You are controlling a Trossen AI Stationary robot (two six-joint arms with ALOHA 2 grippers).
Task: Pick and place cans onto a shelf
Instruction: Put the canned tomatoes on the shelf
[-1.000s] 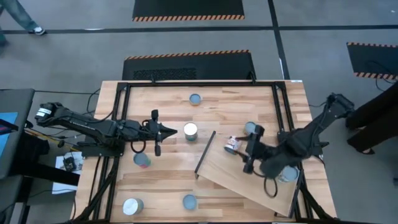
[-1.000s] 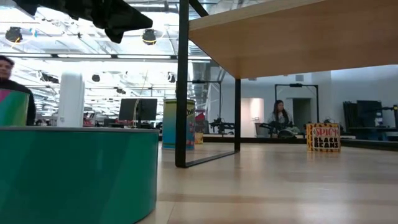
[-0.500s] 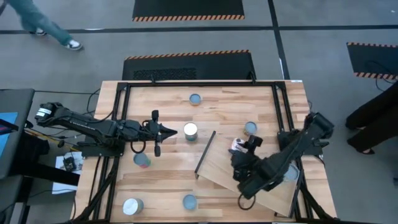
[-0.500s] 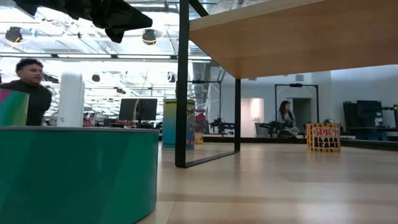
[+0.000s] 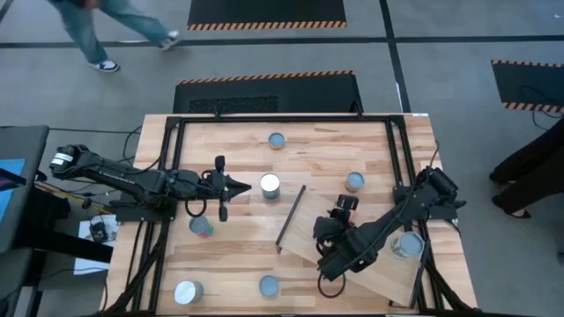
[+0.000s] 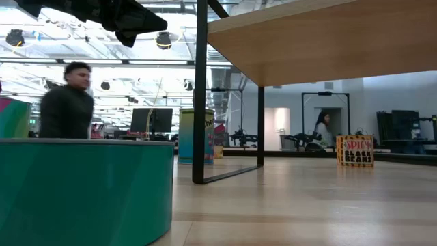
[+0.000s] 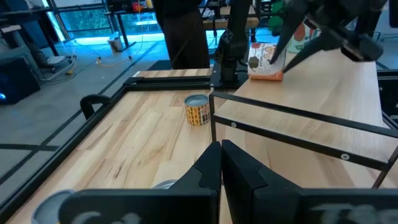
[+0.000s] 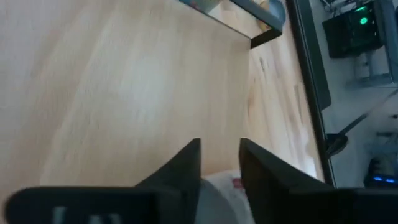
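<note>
My right gripper (image 5: pixel 337 216) reaches over the tilted light-wood shelf (image 5: pixel 300 227) and hides a can from above. The left wrist view shows that white-and-orange can (image 7: pixel 266 59) on its side on the shelf, with the right gripper's dark fingers (image 7: pixel 281 42) beside it. My left gripper (image 5: pixel 225 186) hovers shut at the table's left. It is beside a white-topped can (image 5: pixel 270 185) and touches nothing. Several other cans stand on their bases around the table, among them one at the far edge (image 5: pixel 277 140) and one by the shelf's far corner (image 5: pixel 354 181). My right gripper is closing with no can between its two fingers (image 8: pixel 186 163), and the can lies just beyond them. The fingers slant down from the table's near right side. The can's side rests on the shelf.
Black frame rails (image 5: pixel 390 150) border the table. The shelf's dark short edge (image 5: pixel 291 216) faces left. More cans (image 5: pixel 407 245) stand at the near left (image 5: pixel 189 291), near middle (image 5: pixel 269 285), left (image 5: pixel 202 227) and beside the right arm. A person walks past beyond the table's far side (image 5: pixel 123 26).
My right gripper has lowered over the shelf, tipped down and rolled. It now covers the can, which showed on the shelf before. The can has shifted a little to the right. A person has walked along the floor beyond the table.
</note>
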